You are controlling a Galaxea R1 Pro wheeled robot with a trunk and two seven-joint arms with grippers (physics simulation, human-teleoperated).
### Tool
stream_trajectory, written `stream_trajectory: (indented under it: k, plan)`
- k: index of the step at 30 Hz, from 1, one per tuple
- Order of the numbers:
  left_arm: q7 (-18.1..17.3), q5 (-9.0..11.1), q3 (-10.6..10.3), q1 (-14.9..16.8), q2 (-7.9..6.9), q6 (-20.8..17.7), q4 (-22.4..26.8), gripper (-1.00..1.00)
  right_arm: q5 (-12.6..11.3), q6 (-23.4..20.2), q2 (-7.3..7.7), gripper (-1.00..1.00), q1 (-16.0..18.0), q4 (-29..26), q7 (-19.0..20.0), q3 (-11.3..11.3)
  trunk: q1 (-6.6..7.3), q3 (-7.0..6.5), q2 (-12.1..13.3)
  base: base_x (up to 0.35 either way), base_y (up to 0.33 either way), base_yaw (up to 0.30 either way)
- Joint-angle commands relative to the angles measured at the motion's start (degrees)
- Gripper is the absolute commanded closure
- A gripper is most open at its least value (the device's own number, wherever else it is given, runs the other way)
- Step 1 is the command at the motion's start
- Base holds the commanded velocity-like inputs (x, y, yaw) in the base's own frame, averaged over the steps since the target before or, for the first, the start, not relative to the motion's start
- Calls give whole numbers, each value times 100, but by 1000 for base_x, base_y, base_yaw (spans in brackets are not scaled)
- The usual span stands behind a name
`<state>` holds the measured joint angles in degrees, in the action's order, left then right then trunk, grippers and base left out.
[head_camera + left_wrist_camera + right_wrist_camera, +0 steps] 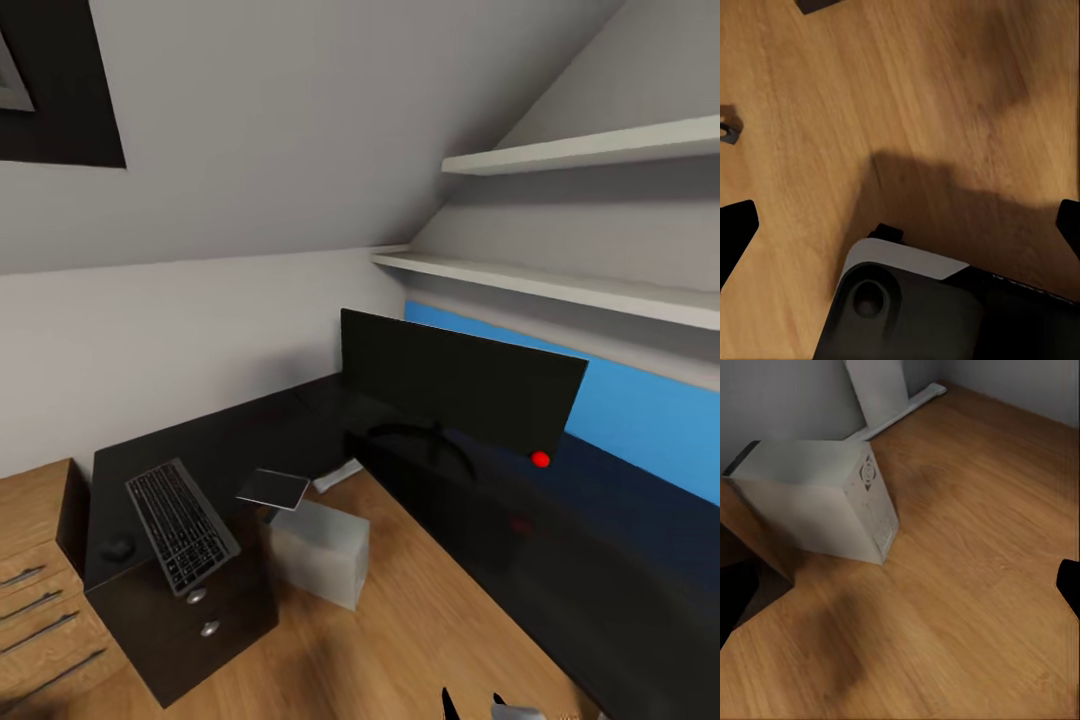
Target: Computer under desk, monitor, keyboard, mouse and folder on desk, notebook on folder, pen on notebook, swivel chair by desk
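Observation:
The black L-shaped desk [300, 420] wraps the corner. The wide black monitor [460, 385] stands on it before the blue back panel, a red dot near its lower right corner. The keyboard [182, 525] lies on the desk's left wing above the drawer unit, with the mouse [118, 548] to its left. A greyish notebook [273, 488] sits at the desk's inner edge, above the light-grey computer [318, 552] [832, 502], which stands on the floor by the drawers. My left gripper [900, 225] and right gripper [900, 589] are open over floor. The folder, pen and swivel chair are out of view.
A light wooden chest [40, 590] with bar handles stands left of the desk. Two white shelves [560, 285] hang above the monitor under a sloped ceiling. Wooden floor [430, 610] stretches between the computer and me. Dark fingertips [447, 702] poke in at the head view's bottom edge.

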<state>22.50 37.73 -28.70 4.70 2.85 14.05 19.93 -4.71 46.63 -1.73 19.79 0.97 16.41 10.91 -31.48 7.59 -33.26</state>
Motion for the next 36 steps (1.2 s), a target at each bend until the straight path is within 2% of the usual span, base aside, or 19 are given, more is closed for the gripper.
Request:
stream_trajectory:
  k: [1, 11, 23, 33, 36]
  plan:
    - [35, 51, -49, 5, -4, 27, 3, -100, -50, 9, -5, -100, 7, 8, 53, 25, -2, 4, -9, 0, 0, -268]
    - [37, 51, -48, 5, -4, 27, 3, -100, 44, 101, -32, -100, 7, 14, 23, 13, -2, -52, -9, 0, 0, -265]
    - [36, 55, -48, 5, -4, 27, 3, -100, 48, 103, -7, -100, 7, 21, 16, 13, -2, -114, -9, 0, 0, -260]
    - [35, 59, -48, 5, -4, 27, 3, -100, 43, 65, -41, -100, 7, 33, -119, 17, -2, -126, -9, 0, 0, -59]
    - [35, 59, -48, 5, -4, 27, 3, -100, 41, -144, -45, -100, 7, 34, -266, 14, -2, -126, -9, 0, 0, -4]
